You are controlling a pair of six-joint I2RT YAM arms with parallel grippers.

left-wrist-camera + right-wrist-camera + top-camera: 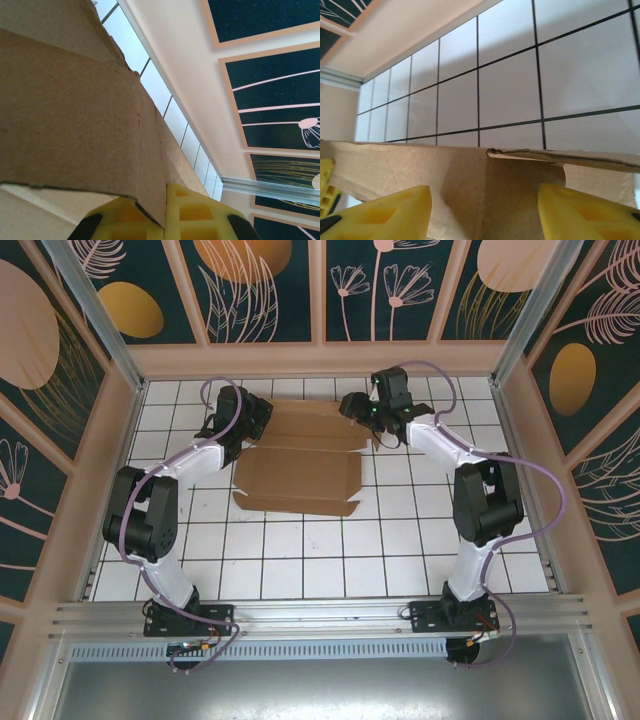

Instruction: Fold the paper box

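Note:
The paper box (300,478), plain brown cardboard with flaps and creases, lies mostly flat on the white tiles at the table's middle back. My left gripper (243,436) is at its left edge. In the left wrist view the yellow fingers (197,215) are shut on the edge of a raised cardboard flap (75,115). My right gripper (373,426) hovers at the box's far right corner. In the right wrist view its fingers (395,212) stand wide apart, open, with a cardboard panel (470,180) and a lifted flap edge (570,157) just beyond them.
The white tiled floor (330,555) is walled by a beige rim (310,358) at the back and by aluminium posts (100,315) at the corners. A metal rail (320,615) runs along the near edge by the arm bases.

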